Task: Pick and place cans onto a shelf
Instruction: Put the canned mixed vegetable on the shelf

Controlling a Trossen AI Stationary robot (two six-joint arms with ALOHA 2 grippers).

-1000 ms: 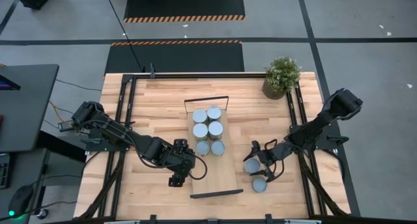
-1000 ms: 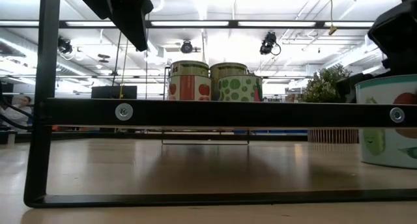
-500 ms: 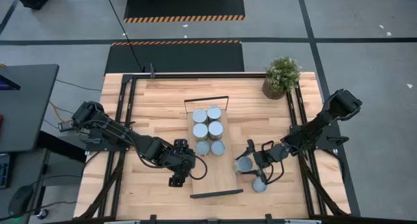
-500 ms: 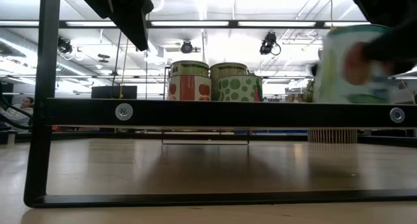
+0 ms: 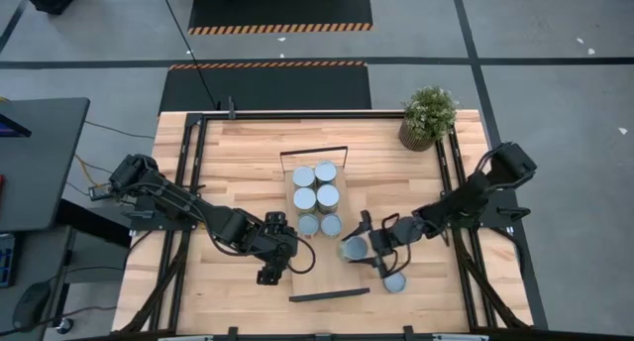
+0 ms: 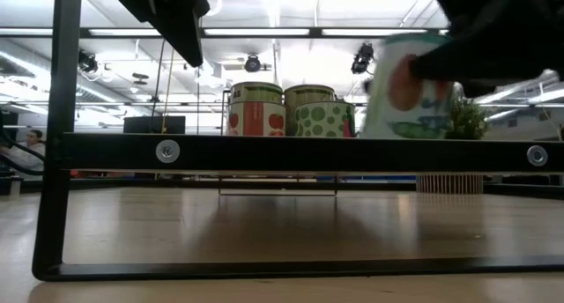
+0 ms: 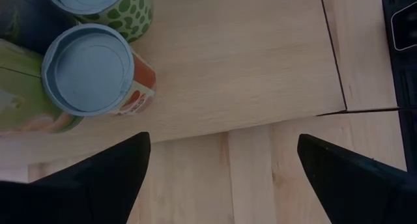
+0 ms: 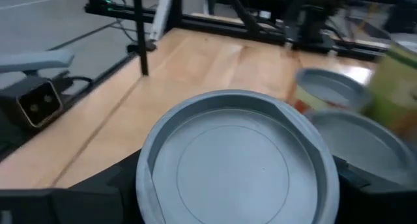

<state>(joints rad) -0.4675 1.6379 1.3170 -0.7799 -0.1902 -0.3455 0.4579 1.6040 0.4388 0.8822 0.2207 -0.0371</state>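
**Over the shelf's right edge, a can in the right gripper**

Between the right gripper's point(image 5: 359, 249) dark fingers sits a can point(image 5: 353, 248), clamped on both sides with its pale round top facing up. In the low view this can point(image 6: 407, 92) hangs in the air above the shelf's black end frame point(image 6: 282, 151). From above, it lies over the right edge of the shelf point(image 5: 322, 267), just beside the nearest of six cans point(image 5: 317, 198) standing in two rows on the board. One more can point(image 5: 395, 282) stands on the table point(image 5: 238, 153) near the gripper, off the shelf. The left gripper point(image 5: 269, 266) waits at the shelf's left edge, its fingers point(image 7: 98, 178) spread wide over bare wood. A potted plant point(image 5: 428, 115) stands at the table's far right corner.
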